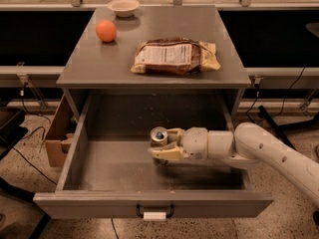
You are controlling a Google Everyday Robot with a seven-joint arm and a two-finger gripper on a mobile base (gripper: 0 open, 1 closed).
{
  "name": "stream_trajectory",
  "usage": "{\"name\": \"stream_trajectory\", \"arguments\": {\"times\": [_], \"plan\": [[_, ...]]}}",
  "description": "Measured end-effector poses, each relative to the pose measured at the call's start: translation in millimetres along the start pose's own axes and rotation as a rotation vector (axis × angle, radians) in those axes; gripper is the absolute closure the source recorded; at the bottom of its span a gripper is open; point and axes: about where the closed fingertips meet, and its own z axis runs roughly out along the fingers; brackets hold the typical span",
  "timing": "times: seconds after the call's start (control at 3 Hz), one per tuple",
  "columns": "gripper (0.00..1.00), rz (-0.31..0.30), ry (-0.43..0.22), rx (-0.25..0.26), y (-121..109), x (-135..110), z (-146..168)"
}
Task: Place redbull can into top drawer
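The top drawer [114, 171] is pulled wide open below the grey cabinet top; its front panel carries a small black handle and a white tag. The redbull can [159, 136] stands upright inside the drawer, near the middle, with its silver top showing. My gripper [160, 146] reaches in from the right, its cream fingers [164, 154] opening around the can's body. The lower part of the can is hidden by the fingers.
On the cabinet top [89, 63] lie an orange [106, 31], a white bowl [123, 6] at the back and a brown snack bag [174, 57]. A cardboard box [56, 141] stands left of the drawer. Cables run over the floor at both sides.
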Motion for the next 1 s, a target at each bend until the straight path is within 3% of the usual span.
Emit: {"name": "stream_trajectory", "arguments": {"times": [0.33,0.67,1.0], "plan": [[0.07,0.000,0.000,0.000,0.0,0.0,0.0],[0.00,0.000,0.000,0.000,0.0,0.0,0.1],[0.00,0.000,0.000,0.000,0.1,0.0,0.1]]}}
